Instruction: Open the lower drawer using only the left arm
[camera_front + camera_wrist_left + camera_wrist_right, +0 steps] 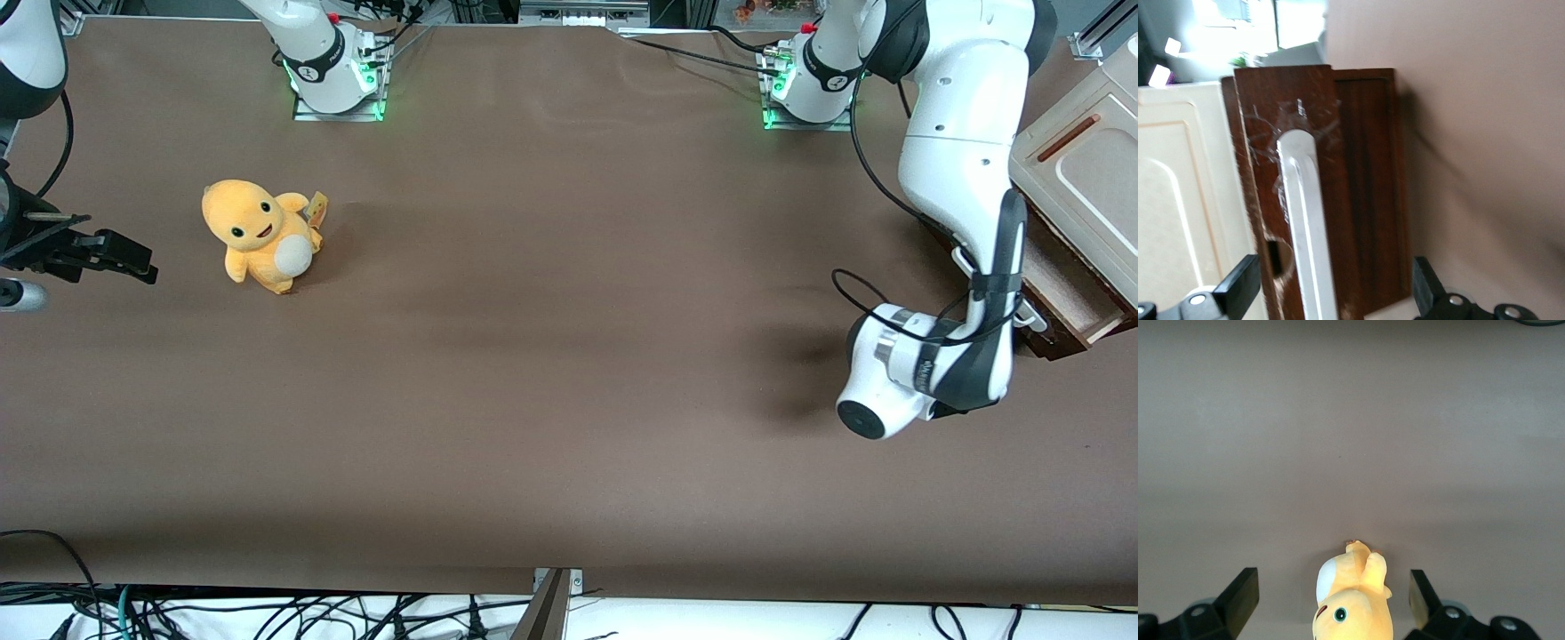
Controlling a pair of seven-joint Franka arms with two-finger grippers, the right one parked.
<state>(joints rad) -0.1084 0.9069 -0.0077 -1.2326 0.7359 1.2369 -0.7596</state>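
Drawer: lower drawer (1071, 298) sits at 3 o'clock on the counter (551, 356), at the working arm's end, under a cream cabinet (1089, 173). Front view shows it already partly out, pale inside exposed.

Handle: white bar handle (1308, 227) runs the length of the dark brown drawer front; scuffed tape or glue marks around its rounded end.

Arm: left arm (956, 169) reaches down from its base at 1 o'clock and folds at the wrist, so the tool end faces the drawer front rather than the counter.

Gripper: gripper (1331, 293) spread wide, holding nothing. One finger stands on each side of the handle, with clear gaps to both. In the front view the wrist hides it.

Why so: straddling the bar crosswise lets the fingers close across its narrow width, a fair setup for a straight pull.

Stage: judged mid-task. Drawer part open, the handle not clamped now.

Risk: a pull off the slide line could bind the drawer or shift the cabinet.

Other: yellow plush (260, 233) at 9 o'clock, well apart, no part in this.
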